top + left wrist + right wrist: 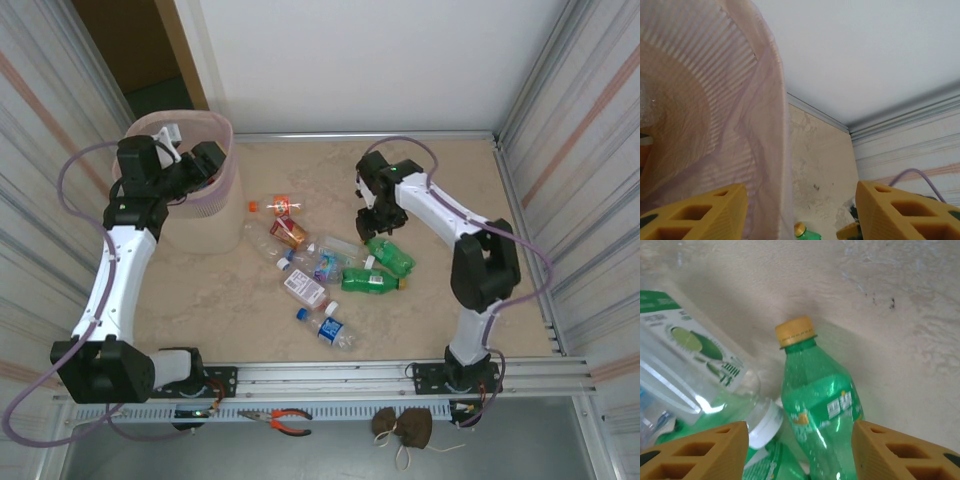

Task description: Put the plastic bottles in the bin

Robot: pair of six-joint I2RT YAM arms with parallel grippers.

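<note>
**Right arm.** My right gripper [800, 432] hangs low over the scattered plastic bottles [372, 281] on the pale, stone-patterned table [200, 300]. My jaws are apart and straddle a green bottle [815, 390]. It lies on its side between my yellow fingers [705, 450], with its yellow cap [796, 331] pointing away past my tips. Its body runs close to the finger on the right of my wrist view, and I cannot tell whether that pad touches it. Just inside my other finger lies a clear bottle [695, 355] with a green label (its white cap sits beside the green bottle's flank).

**Left arm.** My left gripper [801, 192] is at the bin [715, 100], jaws apart and clamped on nothing. The pink translucent wall passes between my fingers. The ribbed inside of the bin lies ahead of one finger, and bare table and the foot of the far wall lie ahead of the other. Seen from above, these jaws sit over the bin's rim, well apart from the bottles. The bottles lie in a loose cluster on the table between my two arms.
</note>
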